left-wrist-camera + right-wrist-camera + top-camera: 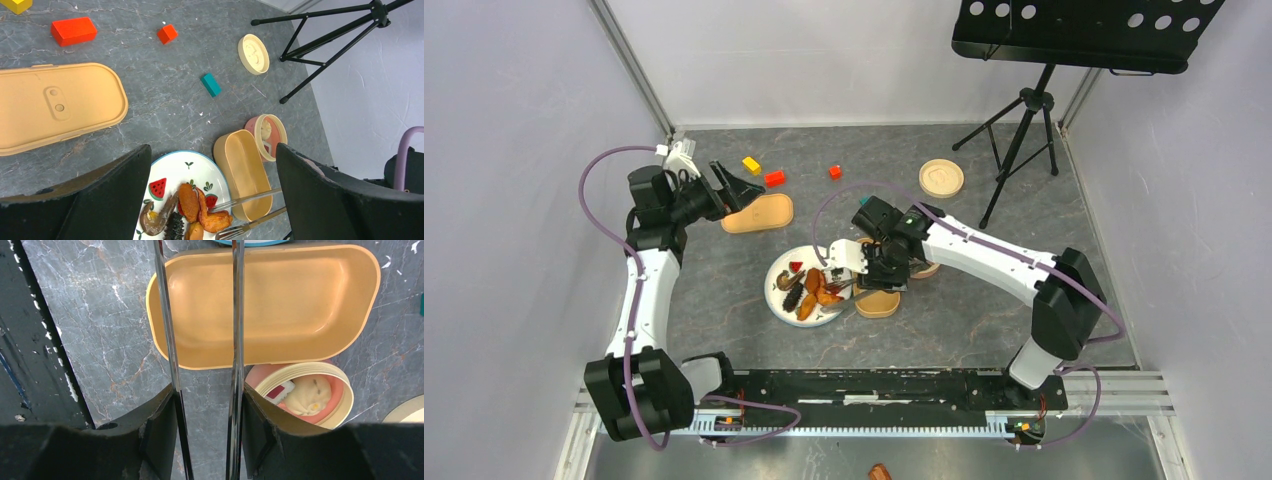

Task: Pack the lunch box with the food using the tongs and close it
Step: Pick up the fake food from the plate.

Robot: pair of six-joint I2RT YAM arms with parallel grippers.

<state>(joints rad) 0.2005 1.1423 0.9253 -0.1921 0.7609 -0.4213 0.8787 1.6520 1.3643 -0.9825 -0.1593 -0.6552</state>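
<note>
Tan oval plastic lunch box, open, beside white patterned plate of orange-brown fried food; flat tan lid, red block, teal cube and black tripod lying apart; right gripper fingers half-closed, pinching slim metal tongs reaching across box to plate; left gripper fingers spread wide, holding nothing.

Your booth: pale walls, grey marbled table.
You have walls on three sides, metal posts in the back corners, and a black tripod stand at back right, evenly lit.

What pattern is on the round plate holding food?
Round plate: watermelon prints on white; left wrist view.
</note>
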